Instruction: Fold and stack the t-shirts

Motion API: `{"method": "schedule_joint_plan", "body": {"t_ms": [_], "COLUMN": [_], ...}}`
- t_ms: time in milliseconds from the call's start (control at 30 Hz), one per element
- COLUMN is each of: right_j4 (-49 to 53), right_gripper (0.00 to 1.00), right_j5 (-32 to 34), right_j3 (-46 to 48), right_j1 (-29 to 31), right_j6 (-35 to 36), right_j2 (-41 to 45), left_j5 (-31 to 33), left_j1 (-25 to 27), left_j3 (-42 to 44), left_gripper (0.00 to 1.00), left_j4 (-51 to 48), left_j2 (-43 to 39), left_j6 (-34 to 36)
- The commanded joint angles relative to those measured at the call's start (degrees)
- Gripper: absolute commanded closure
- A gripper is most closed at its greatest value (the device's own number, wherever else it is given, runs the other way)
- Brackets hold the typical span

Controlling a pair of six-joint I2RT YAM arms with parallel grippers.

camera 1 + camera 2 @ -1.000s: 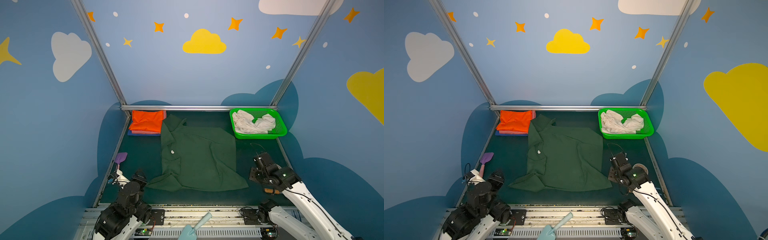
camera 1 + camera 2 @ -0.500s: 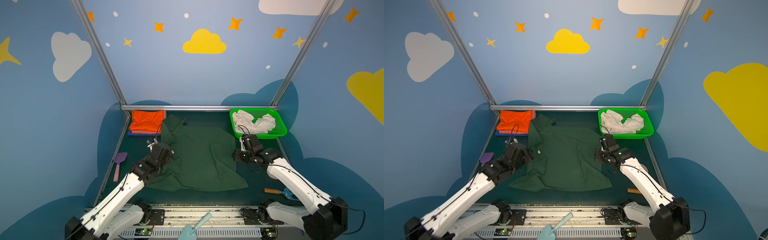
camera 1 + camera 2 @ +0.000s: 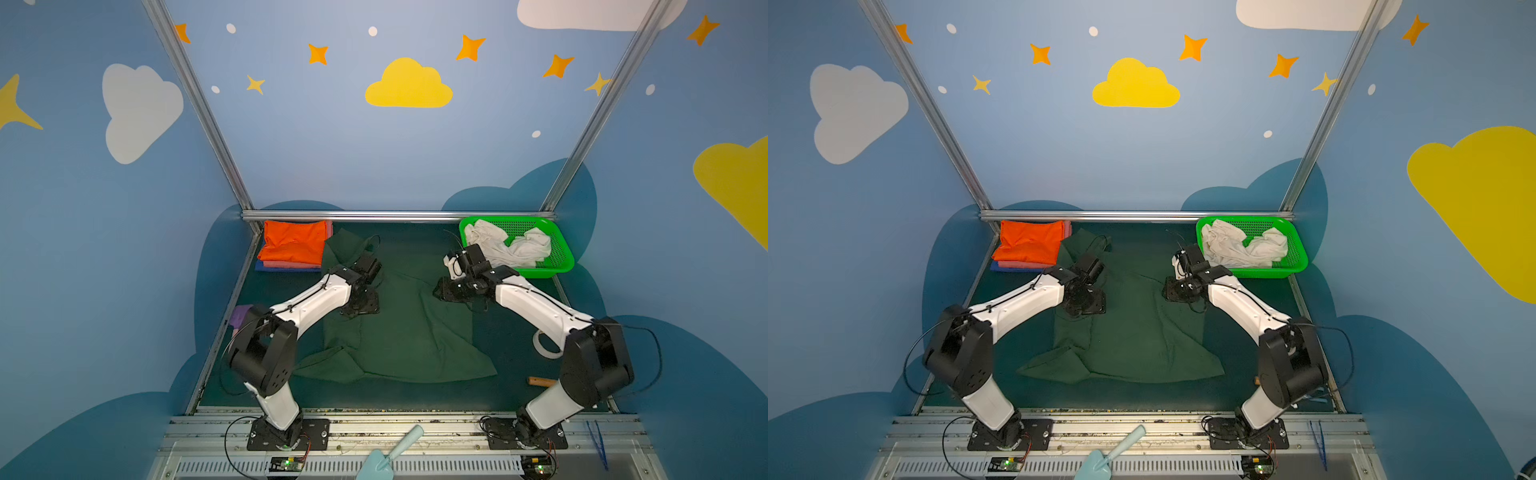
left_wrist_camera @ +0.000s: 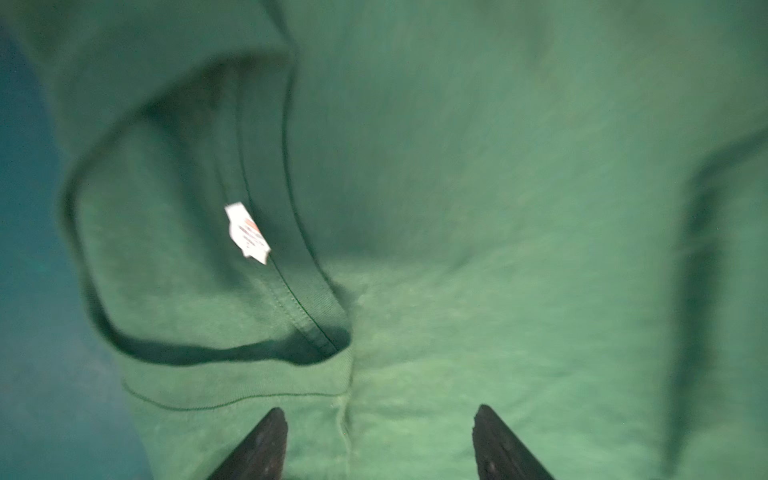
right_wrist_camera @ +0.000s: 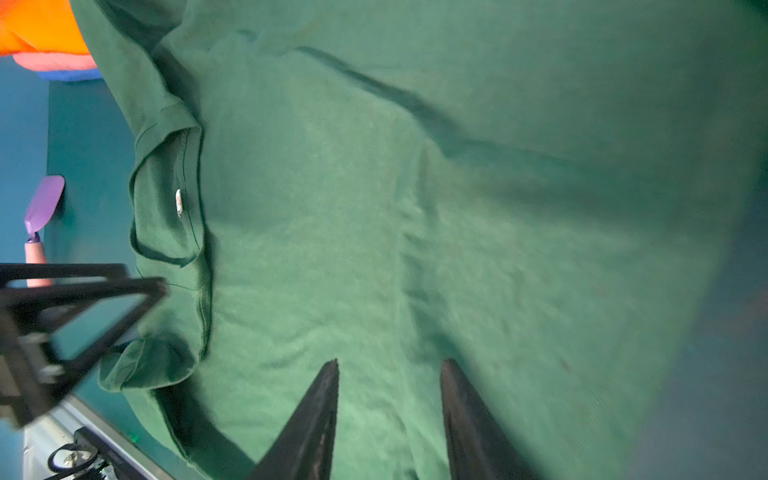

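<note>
1. Dark green t-shirt [image 3: 407,332]: lies spread in the middle of the table between the two arms, where each can reach one end. Its collar-to-hem axis runs across the table, with the collar toward the left arm's side and the hem toward the right arm's. One sleeve reaches back beside the folded stack, and the other lies crumpled toward the front rail. Judged: no fold has been made yet.
2. Green basket [image 3: 540,273]: stands in the back right corner and holds the crumpled white t-shirt [image 3: 511,247], apparently awaiting its turn.
3. Folded stack, back left corner: orange t-shirt [image 3: 295,245] on pink [image 3: 286,264] on blue [image 3: 282,269]. It sits clear of the work area and is the likely destination.
4. Left gripper [image 4: 379,409]: hangs over the shoulder by the collar, with the jaws spread and nothing between them.
5. Right gripper [image 5: 389,362]: hangs over the cloth between the collar and the hem, with the jaws spread and empty. Judged: the two are paired for a two-handed pick.
6. Neck label [image 4: 247,232]: white, inside the collar, marking the neck end.
</note>
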State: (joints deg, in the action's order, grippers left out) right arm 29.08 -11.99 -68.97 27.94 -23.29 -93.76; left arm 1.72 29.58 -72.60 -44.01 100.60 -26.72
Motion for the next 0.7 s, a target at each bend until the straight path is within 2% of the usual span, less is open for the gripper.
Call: {"method": "schedule_joint_plan", "body": {"t_ms": [0,267,400,467,533,667], "right_j4": [-0.5,-2.5,-2.4,-2.4,-2.5,-3.0], "right_gripper": [0.58,0.58,0.58,0.58,0.58,0.59], "right_j5": [-3.6,-4.5,-3.8,-3.3,-3.0,-3.0], "right_j3": [-1.3,0.4,0.9,1.5,2.0,2.9], "right_j1": [0.4,0.6,0.7,0.7,0.6,0.6], "right_j6": [1.1,0.1,0.1,0.0,-0.1,-0.8], "right_j2": [-3.1,-6.9,-7.6,-7.7,-7.8,-8.1], "left_j5": [2.4,0.6,3.1,4.9,6.6,7.8], "left_j1": [-0.2,-0.3,-0.3,-0.3,-0.4,-0.7], "left_j3": [-1.7,-2.0,-3.2,-3.3,-3.1,-2.5], "left_gripper": [0.29,0.31,0.48,0.50,0.56,0.75], "left_j4": [-6.9,-4.9,-6.1,-6.8,-7.1,-6.8], "left_j2": [2.5,7.1,8.9,9.4,9.8,9.6], "left_j6": [2.8,3.6,3.9,4.5,4.7,4.7]}}
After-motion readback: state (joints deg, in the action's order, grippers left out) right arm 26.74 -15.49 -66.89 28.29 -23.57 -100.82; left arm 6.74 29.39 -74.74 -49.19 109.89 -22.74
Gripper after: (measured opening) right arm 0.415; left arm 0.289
